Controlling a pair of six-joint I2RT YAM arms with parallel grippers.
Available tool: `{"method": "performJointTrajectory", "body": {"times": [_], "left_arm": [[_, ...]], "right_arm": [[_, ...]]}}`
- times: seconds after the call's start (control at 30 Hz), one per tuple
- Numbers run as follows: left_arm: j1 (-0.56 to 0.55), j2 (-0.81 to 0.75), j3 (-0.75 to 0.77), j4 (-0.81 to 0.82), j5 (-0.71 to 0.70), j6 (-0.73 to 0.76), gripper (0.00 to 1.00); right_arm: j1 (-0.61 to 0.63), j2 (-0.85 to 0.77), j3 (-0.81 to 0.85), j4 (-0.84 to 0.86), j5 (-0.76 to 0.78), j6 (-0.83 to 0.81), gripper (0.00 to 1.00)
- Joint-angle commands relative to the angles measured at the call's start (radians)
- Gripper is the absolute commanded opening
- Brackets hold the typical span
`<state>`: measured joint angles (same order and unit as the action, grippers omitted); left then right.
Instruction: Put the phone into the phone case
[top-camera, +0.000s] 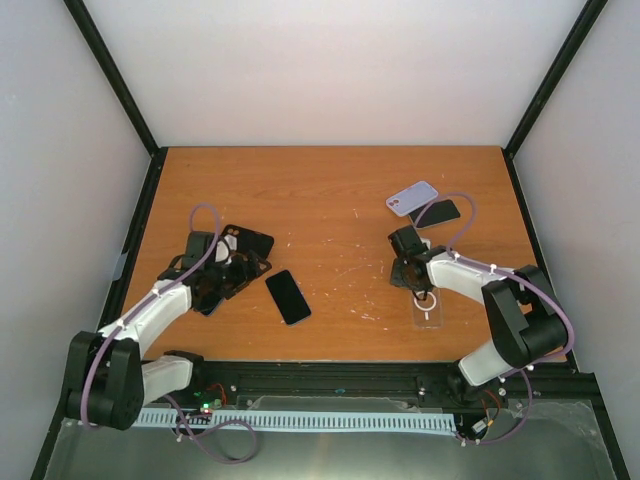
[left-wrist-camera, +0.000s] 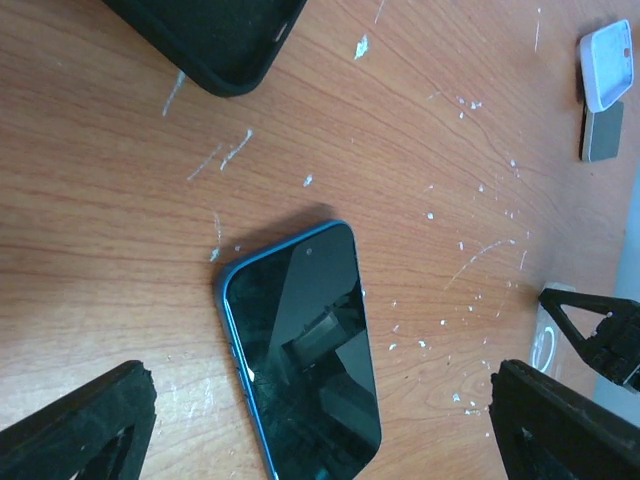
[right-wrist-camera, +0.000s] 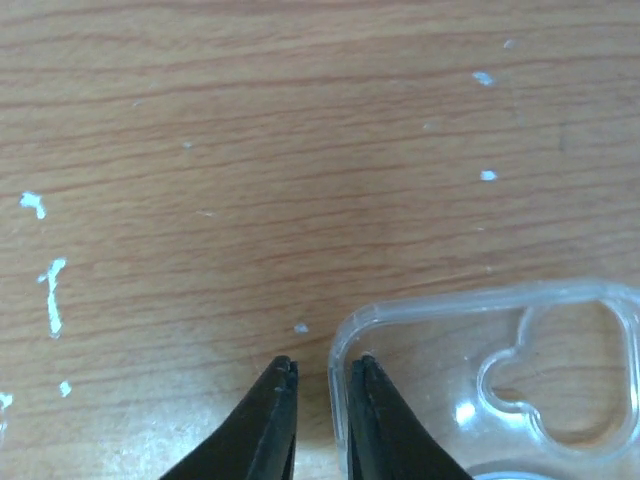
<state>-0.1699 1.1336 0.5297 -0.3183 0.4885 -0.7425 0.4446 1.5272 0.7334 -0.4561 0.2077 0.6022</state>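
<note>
Phone (top-camera: 288, 297) is lying screen-up on the tabletop (top-camera: 330, 190), close to its near edge and left of middle, apart from every case. The left gripper (left-wrist-camera: 320, 425) is hovering over it with jaws spread wide, one finger to each side, probably lining up for a pickup. The right gripper (right-wrist-camera: 322, 365) is working about midway between the near and far edges, right of middle. Its jaws are pinching nearly together on the rim of the clear case (right-wrist-camera: 470, 302), seemingly to steady it or carry it toward the phone. A black case (top-camera: 250, 243) is lying open-side up just beyond the left gripper. A lilac case (top-camera: 412, 197) and a dark slab (top-camera: 438, 212) are sitting together toward the far-right corner, apparently out of play.
</note>
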Motion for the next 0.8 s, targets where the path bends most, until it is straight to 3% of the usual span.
{"method": "performJointTrajectory", "body": {"times": [0.0, 0.23, 0.53, 0.67, 0.77], "left_arm": [[0.006, 0.029, 0.001, 0.065, 0.063, 0.012, 0.91], [0.006, -0.02, 0.002, 0.109, 0.143, 0.003, 0.91], [0.006, -0.238, 0.126, -0.067, -0.076, 0.059, 0.99], [0.006, -0.331, 0.176, -0.135, -0.141, 0.097, 0.99], [0.006, -0.395, 0.21, -0.177, -0.174, 0.136, 1.0]], "right_arm": [[0.009, -0.013, -0.018, 0.026, -0.117, -0.018, 0.14], [0.094, -0.065, -0.009, 0.074, -0.214, 0.051, 0.08], [0.268, 0.032, 0.078, 0.154, -0.229, 0.121, 0.07], [0.321, 0.1, 0.15, 0.111, -0.206, 0.122, 0.09], [0.376, 0.119, 0.211, 0.058, -0.164, 0.125, 0.21]]}}
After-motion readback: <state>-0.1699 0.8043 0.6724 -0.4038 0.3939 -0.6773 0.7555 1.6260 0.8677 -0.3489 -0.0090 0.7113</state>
